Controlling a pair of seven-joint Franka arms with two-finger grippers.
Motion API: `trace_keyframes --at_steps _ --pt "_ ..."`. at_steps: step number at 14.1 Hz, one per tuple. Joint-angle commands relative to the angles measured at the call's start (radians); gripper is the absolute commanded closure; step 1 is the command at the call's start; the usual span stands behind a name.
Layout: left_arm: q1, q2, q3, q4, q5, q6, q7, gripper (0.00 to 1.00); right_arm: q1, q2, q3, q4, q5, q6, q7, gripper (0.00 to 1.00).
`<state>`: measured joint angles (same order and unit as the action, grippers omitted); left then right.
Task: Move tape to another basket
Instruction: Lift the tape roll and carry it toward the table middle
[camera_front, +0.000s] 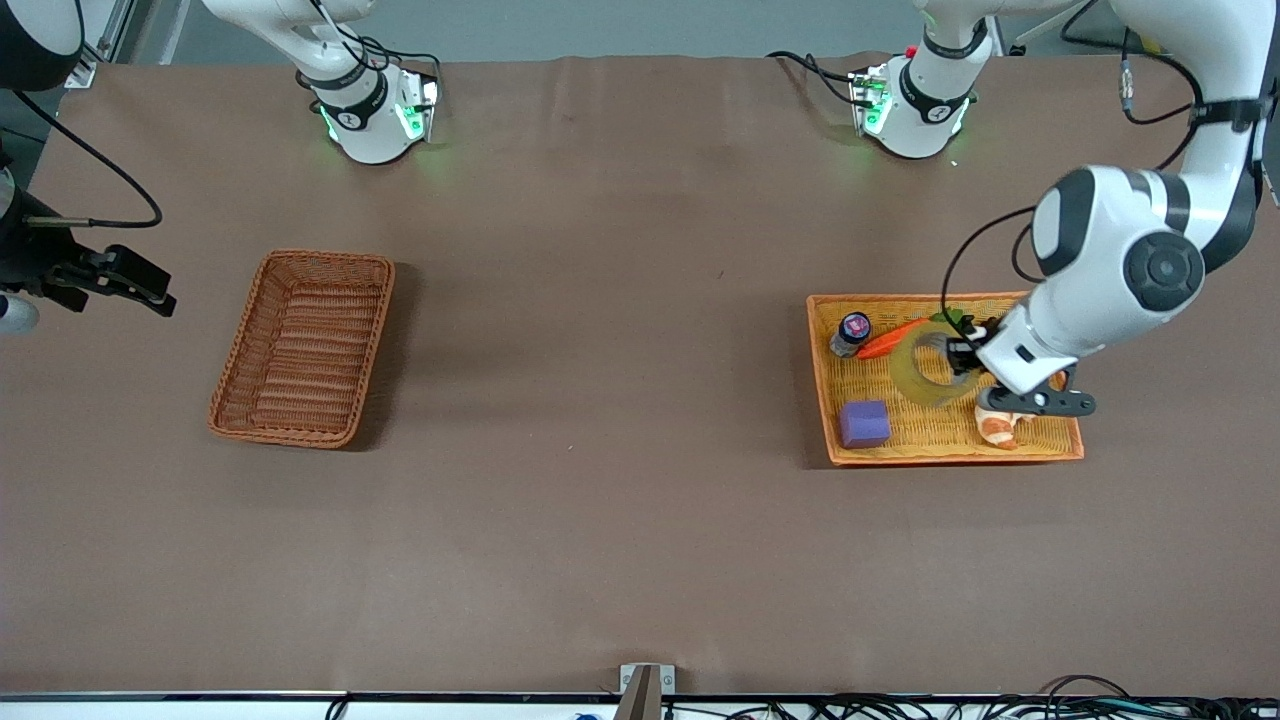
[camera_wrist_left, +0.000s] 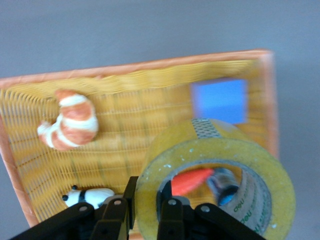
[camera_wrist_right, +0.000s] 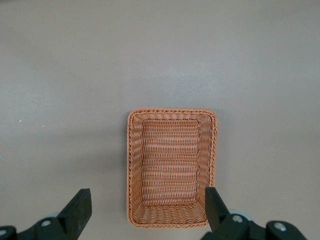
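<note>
The tape (camera_front: 922, 372), a yellowish translucent roll, is held a little above the orange-yellow basket (camera_front: 950, 456). My left gripper (camera_front: 958, 358) is shut on its wall, one finger inside the hole and one outside. In the left wrist view the tape (camera_wrist_left: 235, 150) sits in my left gripper (camera_wrist_left: 149, 195), with the carrot and bottle showing through its hole. The dark reddish-brown basket (camera_front: 325, 258) lies toward the right arm's end of the table with nothing in it. My right gripper (camera_front: 130, 285) waits open, high beside it; in the right wrist view my right gripper (camera_wrist_right: 147, 200) is open over that basket (camera_wrist_right: 172, 111).
The orange-yellow basket also holds a purple cube (camera_front: 864, 423), a small bottle (camera_front: 851, 333), an orange carrot (camera_front: 890, 340) and a croissant (camera_front: 1000, 426). A small panda figure (camera_wrist_left: 90, 196) lies in it too. Brown table between the two baskets.
</note>
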<state>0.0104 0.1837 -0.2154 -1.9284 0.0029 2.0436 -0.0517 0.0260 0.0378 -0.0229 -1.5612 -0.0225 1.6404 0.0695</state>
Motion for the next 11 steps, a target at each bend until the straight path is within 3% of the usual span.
trace_keyframes --at_steps 1,3,6,8,11 --pt "-0.004 0.054 -0.112 0.144 0.005 -0.092 -0.017 0.94 -0.006 -0.006 0.001 -0.003 0.015 -0.004 -0.010 0.00" --pt "-0.009 0.098 -0.220 0.190 0.008 -0.097 -0.119 0.94 -0.008 -0.006 0.001 -0.003 0.015 -0.004 -0.010 0.00" --pt "-0.041 0.251 -0.382 0.316 0.029 -0.097 -0.339 0.95 -0.008 -0.006 0.001 -0.003 0.015 -0.002 -0.010 0.00" --pt "-0.149 0.360 -0.400 0.383 0.101 -0.097 -0.477 0.95 -0.008 -0.006 0.001 -0.002 0.015 -0.002 -0.010 0.00" --pt "-0.338 0.569 -0.381 0.575 0.201 -0.094 -0.641 0.94 -0.009 -0.006 0.001 -0.002 0.015 -0.002 -0.010 0.00"
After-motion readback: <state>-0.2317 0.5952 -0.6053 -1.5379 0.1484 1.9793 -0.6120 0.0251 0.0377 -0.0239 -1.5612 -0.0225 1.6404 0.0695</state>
